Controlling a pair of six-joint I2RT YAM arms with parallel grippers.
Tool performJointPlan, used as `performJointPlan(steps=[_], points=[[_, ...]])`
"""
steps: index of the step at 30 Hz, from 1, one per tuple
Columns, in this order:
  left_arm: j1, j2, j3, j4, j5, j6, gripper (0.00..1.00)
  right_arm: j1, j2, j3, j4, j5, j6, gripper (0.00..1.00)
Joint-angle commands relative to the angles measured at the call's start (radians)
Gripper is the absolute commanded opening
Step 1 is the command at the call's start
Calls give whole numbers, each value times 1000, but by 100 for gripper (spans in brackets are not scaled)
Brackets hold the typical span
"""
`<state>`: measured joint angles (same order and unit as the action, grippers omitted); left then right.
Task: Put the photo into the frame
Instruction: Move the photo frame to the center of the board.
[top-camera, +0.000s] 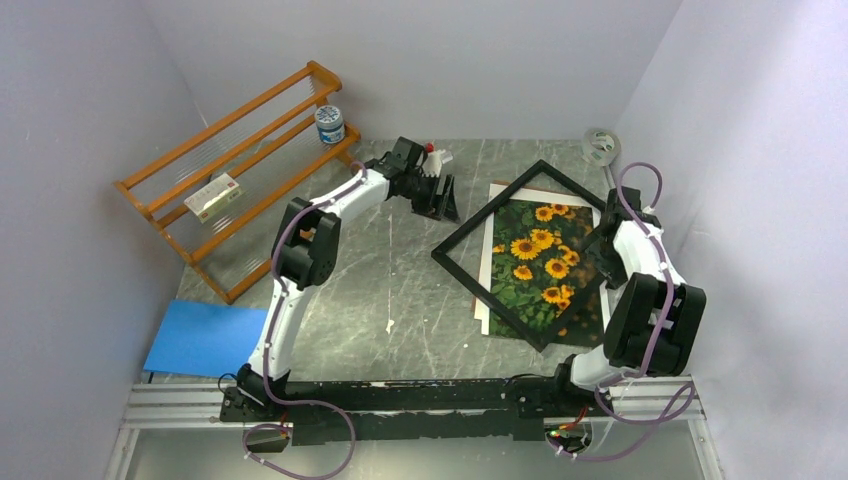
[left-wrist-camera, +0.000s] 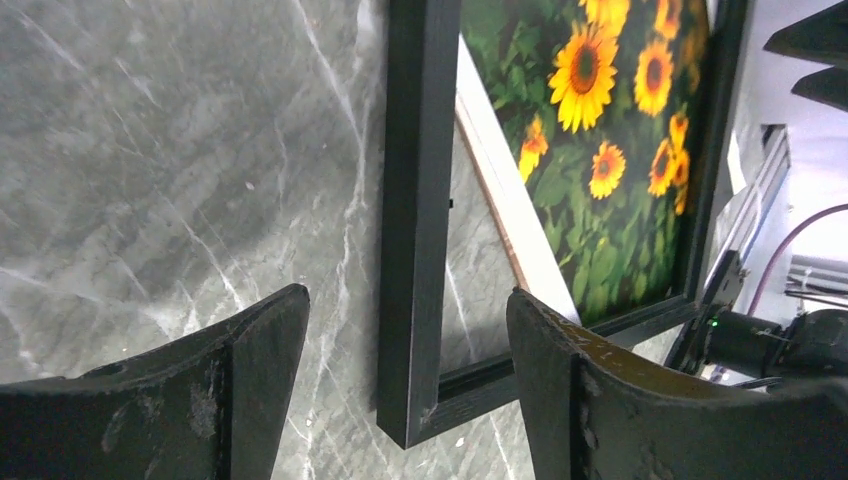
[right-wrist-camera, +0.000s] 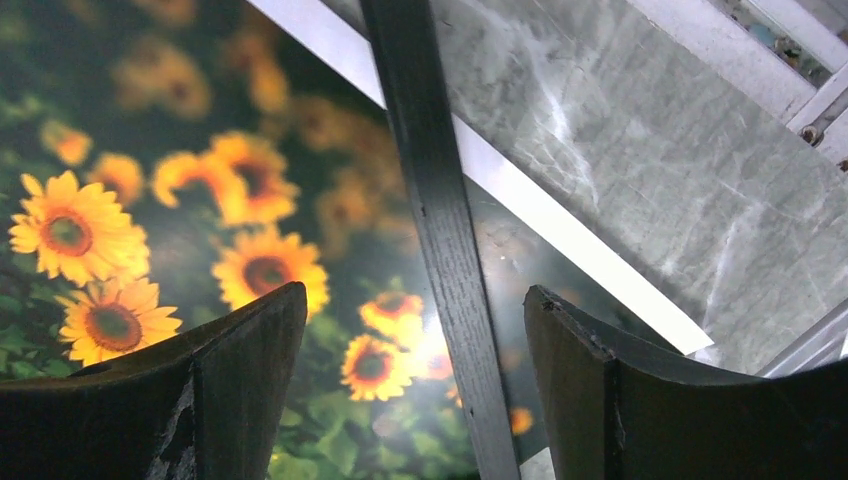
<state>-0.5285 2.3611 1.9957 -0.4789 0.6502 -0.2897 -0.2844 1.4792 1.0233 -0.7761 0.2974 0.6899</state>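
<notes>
Left gripper (left-wrist-camera: 405, 310) and right gripper (right-wrist-camera: 415, 310), both mine, hang with jaws apart, holding nothing. I judge the job unfinished: the frame (left-wrist-camera: 410, 200) lies skewed across the photo (top-camera: 535, 265), right of centre in the top view (edges not lined up).

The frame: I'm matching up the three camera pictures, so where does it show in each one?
Top external: frame right of centre, lying askew over the photo.
Left wrist: frame at centre, one bar upright, its corner at the bottom.
Right wrist: frame at centre, one bar slanting from top to bottom.
Shared landmark: the photo's sunflowers, seen in all three views.
</notes>
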Motion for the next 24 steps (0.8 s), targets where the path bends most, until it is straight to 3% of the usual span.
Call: performJointPlan(steps=[1, 16, 20, 24], points=[[-31, -26, -38, -11, -29, 61, 77, -39, 13, -28, 63, -63, 3, 83], [-88, -1, -127, -81, -196, 130, 65, -72, 134, -64, 116, -100, -14, 67], [-106, 1, -121, -90, -236, 150, 68, -72, 130, -84, 145, -112, -29, 55], [-127, 18, -101, -113, -313, 159, 64, -72, 114, -95, 155, -124, -38, 43]])
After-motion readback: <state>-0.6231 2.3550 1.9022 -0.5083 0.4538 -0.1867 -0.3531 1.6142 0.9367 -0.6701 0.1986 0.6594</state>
